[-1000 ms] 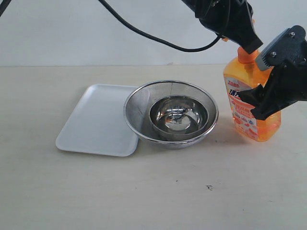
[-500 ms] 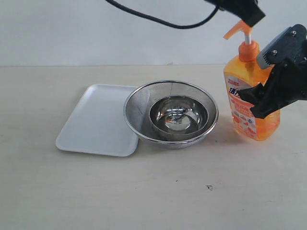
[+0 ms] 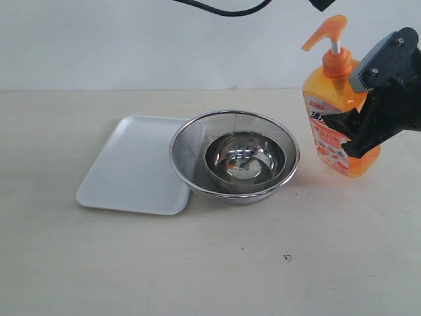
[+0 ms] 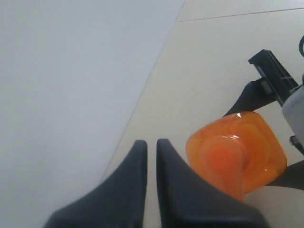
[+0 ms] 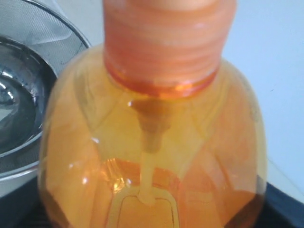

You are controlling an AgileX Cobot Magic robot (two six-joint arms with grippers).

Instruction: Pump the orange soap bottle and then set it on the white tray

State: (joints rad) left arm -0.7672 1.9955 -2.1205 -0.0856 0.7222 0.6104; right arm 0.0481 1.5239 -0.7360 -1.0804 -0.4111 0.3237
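Note:
The orange soap bottle (image 3: 327, 108) is at the right of the table, tilted a little, with its pump head (image 3: 327, 29) up on the white stem. My right gripper (image 3: 348, 135) is shut on its body from the right. In the right wrist view the bottle (image 5: 152, 142) fills the picture. My left gripper (image 4: 152, 142) hangs above and beside the pump head (image 4: 223, 159), fingers shut with nothing between them. Only a dark tip of the left gripper shows at the top edge of the exterior view. The white tray (image 3: 125, 164) lies flat at the left.
A round steel mesh strainer (image 3: 197, 141) with a small shiny steel bowl (image 3: 245, 158) inside stands between tray and bottle, its rim overlapping the tray's right edge. The strainer (image 5: 28, 38) is close beside the bottle. A black cable hangs across the top.
My left gripper has risen off the pump and almost out of the exterior view. The pump head has sprung up. The bottle has moved slightly up and left in my right gripper.

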